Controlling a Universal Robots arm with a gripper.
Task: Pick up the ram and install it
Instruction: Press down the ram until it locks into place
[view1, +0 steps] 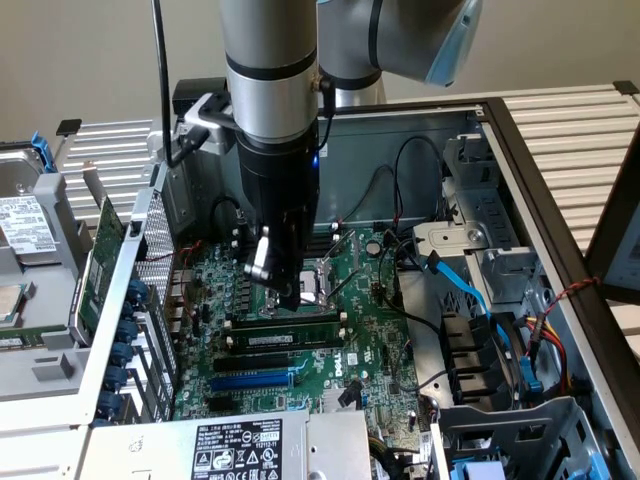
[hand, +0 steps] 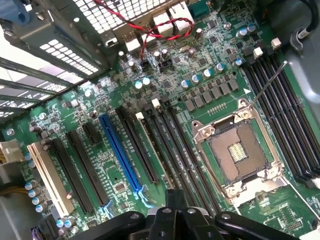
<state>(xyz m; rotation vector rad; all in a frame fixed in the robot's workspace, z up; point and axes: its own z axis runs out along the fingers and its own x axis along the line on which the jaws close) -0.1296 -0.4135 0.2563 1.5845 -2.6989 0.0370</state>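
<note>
Exterior view: the arm reached down into the open computer case (view1: 520, 150), end effector (view1: 288, 292) low over the motherboard (view1: 370, 330), just beside the empty processor socket (view1: 322, 283). Its fingers were clenched; nothing could be seen between them. The ram (view1: 285, 323) lay directly under the tip, a long thin green stick standing on edge in 1 of the black memory slots (view1: 285, 345), a white label on the stick beside it. It looked seated, or close to it.

Wrist view: the clenched end effector (hand: 172, 200) hung over the row of long slots (hand: 170, 150) next to the socket (hand: 239, 156), with a blue slot (hand: 120, 152) on the far side. The stick's thin top edge appeared to run under the fingers; could not tell whether they touched it.

Handling, as a judgement: light, stiff, brittle board, chips and contacts fragile. Best taken by the long bare edges near the middle, and pressed evenly.
</note>
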